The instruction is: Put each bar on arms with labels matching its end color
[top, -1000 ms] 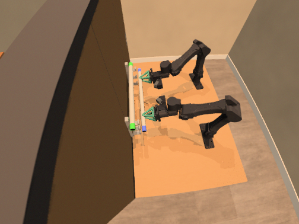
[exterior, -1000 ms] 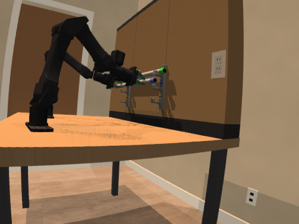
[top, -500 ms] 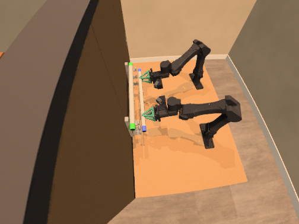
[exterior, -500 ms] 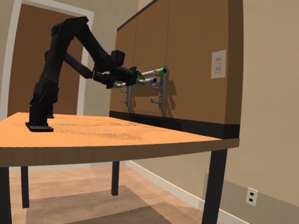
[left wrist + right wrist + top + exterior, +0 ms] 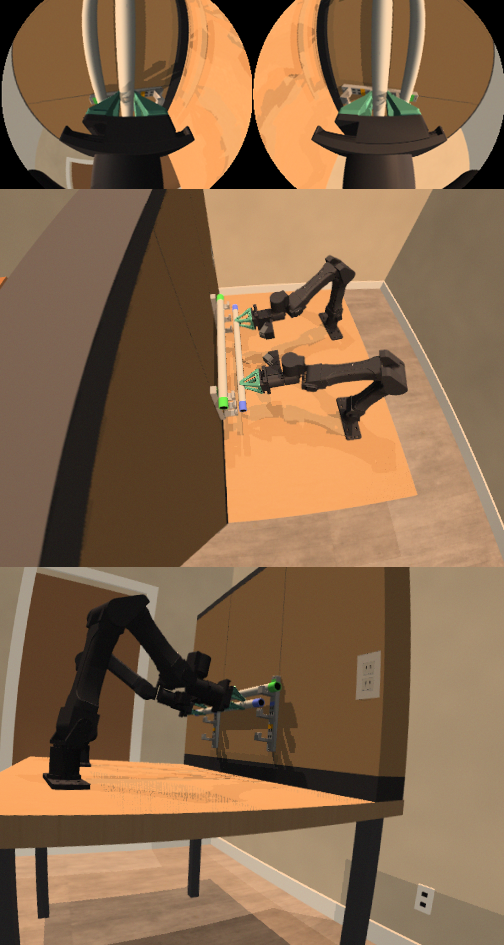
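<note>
The brown wall panel (image 5: 150,414) (image 5: 340,692) rises at the far side of the orange-topped surface (image 5: 300,469) (image 5: 150,827). In the exterior view the right arm (image 5: 318,286) (image 5: 87,667) partly covers the left arm (image 5: 345,370) (image 5: 127,674). The rack (image 5: 214,391) (image 5: 275,739) is partly hidden from above by the bars; its orange and blue labels are small, and the top ones are hard to make out.

The green-ended bar (image 5: 221,349) (image 5: 257,691) (image 5: 90,42) (image 5: 416,42) is pale, straight and thicker, lying along the top pair of rack arms, close to the wall. The blue-ended bar (image 5: 238,349) (image 5: 250,704) (image 5: 125,51) (image 5: 382,51), pale and thinner, is level or nearly so, lower and nearer the robot; whether it touches the rack cannot be told.

The green fingers of the left gripper (image 5: 242,382) (image 5: 197,709) (image 5: 127,99) and right gripper (image 5: 236,320) (image 5: 240,697) (image 5: 379,94) are closed on it.
</note>
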